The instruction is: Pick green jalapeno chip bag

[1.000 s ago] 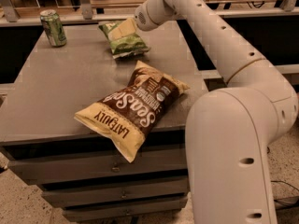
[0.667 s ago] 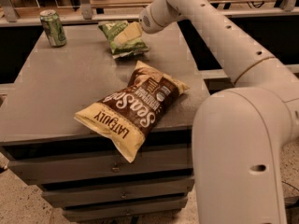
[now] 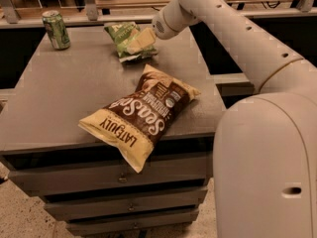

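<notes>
At back of cabinet top (image 3: 64, 93) | green chip bag (image 3: 119, 33) is lying near far edge, well right of can (image 3: 56, 29) | gripper (image 3: 141, 39) is sitting over that bag's right part, grip state: cannot tell | brown bag (image 3: 141, 115) is overhanging front edge

My smooth white arm (image 3: 237, 38) rises from the bulky rounded shoulder housing (image 3: 267, 167) at 4 o'clock and extends toward 11 o'clock. Its rounded wrist (image 3: 166, 21) tilts downward, carrying my pale two-finger gripper (image 3: 140, 40), which sits low at 11 o'clock from centre.
</notes>
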{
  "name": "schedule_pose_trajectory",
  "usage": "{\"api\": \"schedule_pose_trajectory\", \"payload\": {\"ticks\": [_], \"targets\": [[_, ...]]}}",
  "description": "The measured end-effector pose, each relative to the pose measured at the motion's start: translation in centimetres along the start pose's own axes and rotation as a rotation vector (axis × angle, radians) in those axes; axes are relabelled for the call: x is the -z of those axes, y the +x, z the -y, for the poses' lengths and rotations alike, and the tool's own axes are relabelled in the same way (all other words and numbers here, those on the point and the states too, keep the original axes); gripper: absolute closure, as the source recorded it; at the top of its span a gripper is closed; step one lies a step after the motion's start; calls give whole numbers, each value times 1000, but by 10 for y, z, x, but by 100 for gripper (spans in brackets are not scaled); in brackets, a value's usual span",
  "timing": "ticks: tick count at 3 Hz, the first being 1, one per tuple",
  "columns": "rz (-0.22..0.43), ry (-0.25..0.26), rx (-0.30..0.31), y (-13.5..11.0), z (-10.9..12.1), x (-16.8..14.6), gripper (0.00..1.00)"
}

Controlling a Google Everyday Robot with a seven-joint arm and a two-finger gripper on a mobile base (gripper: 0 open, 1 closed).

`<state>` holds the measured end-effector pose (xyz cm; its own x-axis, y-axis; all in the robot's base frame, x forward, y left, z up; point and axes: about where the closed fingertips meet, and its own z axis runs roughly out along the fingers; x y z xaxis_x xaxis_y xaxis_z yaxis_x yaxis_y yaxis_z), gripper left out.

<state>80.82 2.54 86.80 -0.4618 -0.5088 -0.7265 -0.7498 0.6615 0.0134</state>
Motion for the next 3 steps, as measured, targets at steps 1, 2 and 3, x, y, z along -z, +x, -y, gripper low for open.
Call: {"api": "schedule_pose_trajectory", "payload": {"ticks": [1,2,3], "targets": [[-24,4,39,11,1,-9,0],[-33,2,52,15,0,-14,8],[-37,-4,52,16,-2,-19,40]]}}
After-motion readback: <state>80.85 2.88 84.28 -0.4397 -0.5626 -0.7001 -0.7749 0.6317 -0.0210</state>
